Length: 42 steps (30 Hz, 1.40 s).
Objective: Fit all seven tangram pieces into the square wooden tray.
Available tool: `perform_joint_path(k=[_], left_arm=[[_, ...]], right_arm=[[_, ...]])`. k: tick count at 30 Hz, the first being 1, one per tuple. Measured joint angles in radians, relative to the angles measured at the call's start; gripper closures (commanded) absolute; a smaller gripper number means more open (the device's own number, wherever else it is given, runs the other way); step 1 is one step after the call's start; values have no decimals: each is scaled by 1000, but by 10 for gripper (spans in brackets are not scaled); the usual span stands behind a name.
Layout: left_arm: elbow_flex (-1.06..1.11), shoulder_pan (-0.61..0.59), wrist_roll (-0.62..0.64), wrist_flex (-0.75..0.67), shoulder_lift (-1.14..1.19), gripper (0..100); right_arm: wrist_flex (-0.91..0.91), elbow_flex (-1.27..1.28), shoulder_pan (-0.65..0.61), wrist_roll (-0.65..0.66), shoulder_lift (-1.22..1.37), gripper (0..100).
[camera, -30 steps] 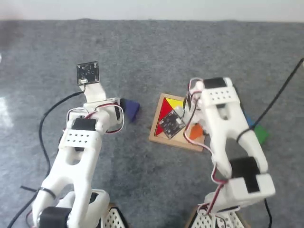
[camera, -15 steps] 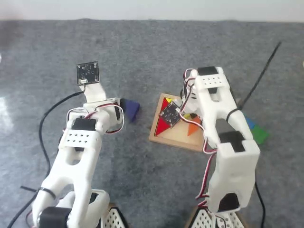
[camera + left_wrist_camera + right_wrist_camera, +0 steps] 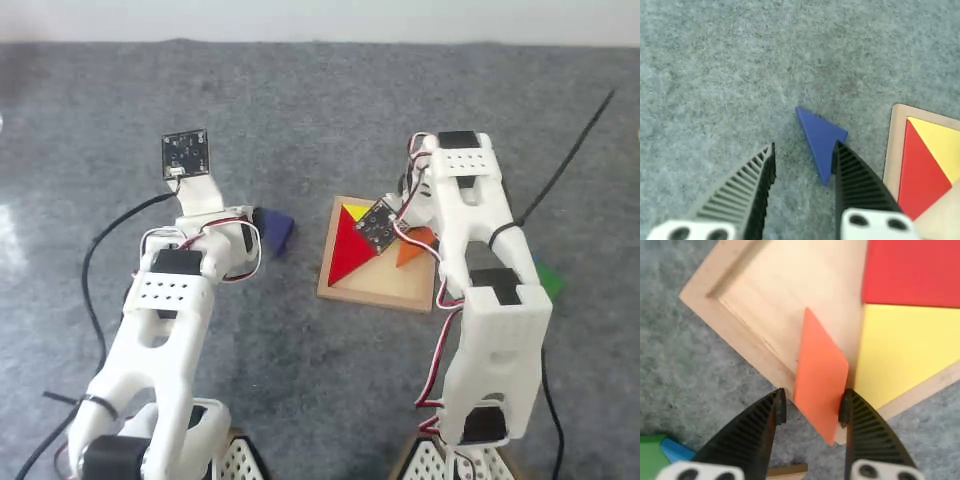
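Right claw (image 3: pixel 408 238), seen from above, hangs over the far right part of the wooden tray (image 3: pixel 372 292), part open around the orange piece (image 3: pixel 418 247). A red piece (image 3: pixel 345 250) and a yellow piece (image 3: pixel 358 213) lie in the tray's left part, and its near half is bare wood. A green piece (image 3: pixel 548 280) lies on the grey felt (image 3: pixel 300 120) to the right of that arm. The left claw (image 3: pixel 262 222) sits at the blue triangle (image 3: pixel 278 232), left of the tray, with open felt all around.

From the left wrist, the left claw (image 3: pixel 805 147) is spread, and one finger (image 3: pixel 852 175) hovers above the blue triangle's (image 3: pixel 820 137) edge. The tray's rim (image 3: pixel 892 145) lies just beyond, apart from the triangle.

From the right wrist, the right claw (image 3: pixel 812 396) straddles the orange piece (image 3: pixel 820 370), which tilts across the tray's rim (image 3: pixel 715 295) beside the yellow piece (image 3: pixel 900 350). The red piece (image 3: pixel 910 270) borders the yellow. The green piece (image 3: pixel 650 452) and a small blue piece (image 3: pixel 675 450) touch on the felt outside.
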Motion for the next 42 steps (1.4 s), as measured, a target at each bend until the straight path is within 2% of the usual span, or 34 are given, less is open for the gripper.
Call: perform_joint_path(k=[5,18,30,32,34,37,42], left_arm=[[0,0,0,0,0,818],[0,0,0,0,0,818],[0,0,0,0,0,818],[0,0,0,0,0,818],[0,0,0,0,0,818],[0,21,3,0,0,818],[28,64,-2,-12,0,818]], right_arm=[[-2,0,-3,-5,0,811],[-114,0,-15,-221,-3,811],[-23,-2,-21,-316,-127,812],[-21,-2,-25,-427,-127,812],[-41,-2,-23,-606,-127,812],[-144,-2,-21,-987,-127,812],[-290,-2,17,-1700,-107,812]])
